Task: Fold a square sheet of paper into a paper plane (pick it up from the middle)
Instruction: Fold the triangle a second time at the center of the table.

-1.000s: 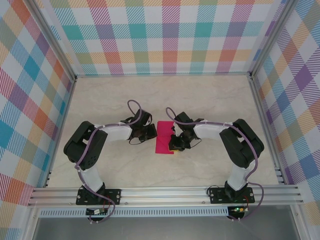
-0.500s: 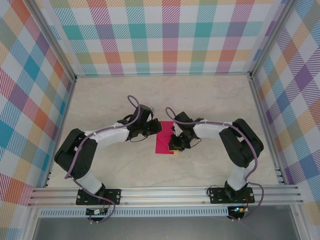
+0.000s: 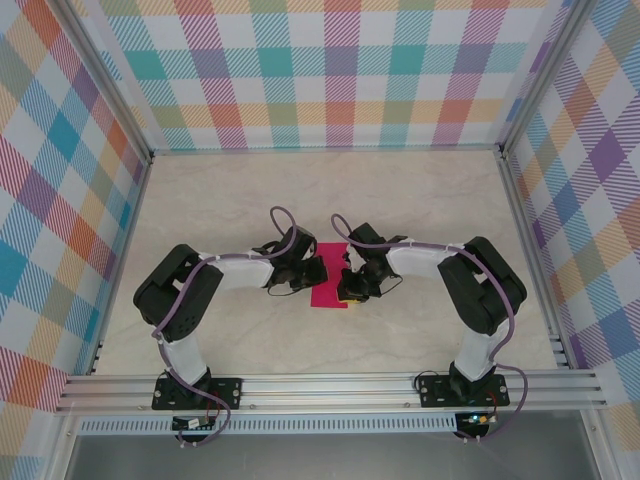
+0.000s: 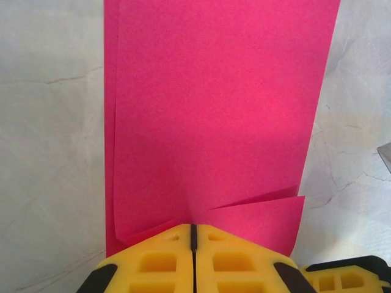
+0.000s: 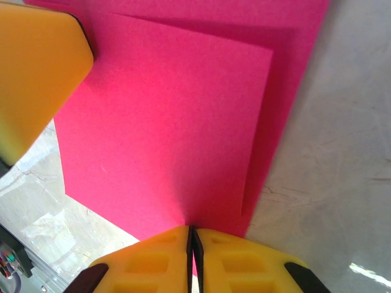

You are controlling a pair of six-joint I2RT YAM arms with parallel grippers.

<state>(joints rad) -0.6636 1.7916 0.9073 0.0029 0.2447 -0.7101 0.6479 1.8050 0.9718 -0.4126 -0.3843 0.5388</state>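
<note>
Top external view: the left hand (image 3: pixel 316 271) has come back to the left edge of the folded pink paper (image 3: pixel 328 280) in the middle of the tabletop (image 3: pixel 420 200), and it and the right hand (image 3: pixel 346 289) both pinch it tight, ready to fold.

One magenta-pink sheet of paper (image 3: pixel 326 288) on one pale, marbled bench (image 3: pixel 420 200). In the wrist views the sheet shows two layers, one over the other. Two black and white robot arms: one left arm (image 3: pixel 215 272) and one right arm (image 3: pixel 440 262). Each carries one end effector, two in all: the left end effector (image 4: pixel 193 229) and the right end effector (image 5: pixel 190 231). Each has two yellow fingers, four altogether. Three plaid walls (image 3: pixel 340 70) surround the bench.
</note>
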